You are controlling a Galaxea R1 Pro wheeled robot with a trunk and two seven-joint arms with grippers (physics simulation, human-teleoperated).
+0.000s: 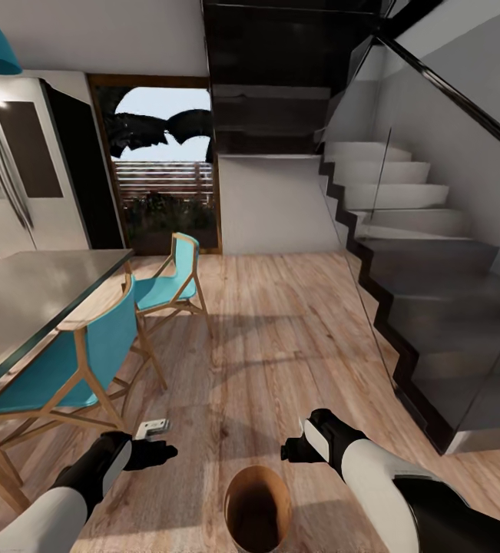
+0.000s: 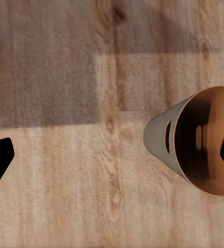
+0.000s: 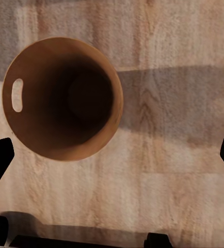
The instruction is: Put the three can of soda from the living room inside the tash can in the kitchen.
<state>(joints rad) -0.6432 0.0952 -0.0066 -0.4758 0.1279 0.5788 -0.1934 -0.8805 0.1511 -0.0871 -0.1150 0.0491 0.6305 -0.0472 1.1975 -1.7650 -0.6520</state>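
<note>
The tash can [image 1: 257, 503] stands on the wood floor right below me, pale grey outside and copper-brown inside, its mouth facing up. My left gripper [image 1: 157, 442] hovers open just to its left, and my right gripper [image 1: 292, 443] hovers open just to its right, both empty. In the left wrist view the bin's outer wall [image 2: 161, 137] with a handle slot lies beside the open gripper [image 2: 112, 157]. The right wrist view looks down into the bin's dark interior [image 3: 50, 77] past the open gripper [image 3: 112, 157]. The cans of soda are out of view.
A grey metal-topped table [image 1: 34, 299] with two teal chairs [image 1: 65, 369] [image 1: 169, 288] stands at the left, with a steel fridge [image 1: 19, 177] behind. A dark staircase with a glass panel [image 1: 426, 307] rises at the right. Wood floor runs ahead to a glass door [image 1: 165, 184].
</note>
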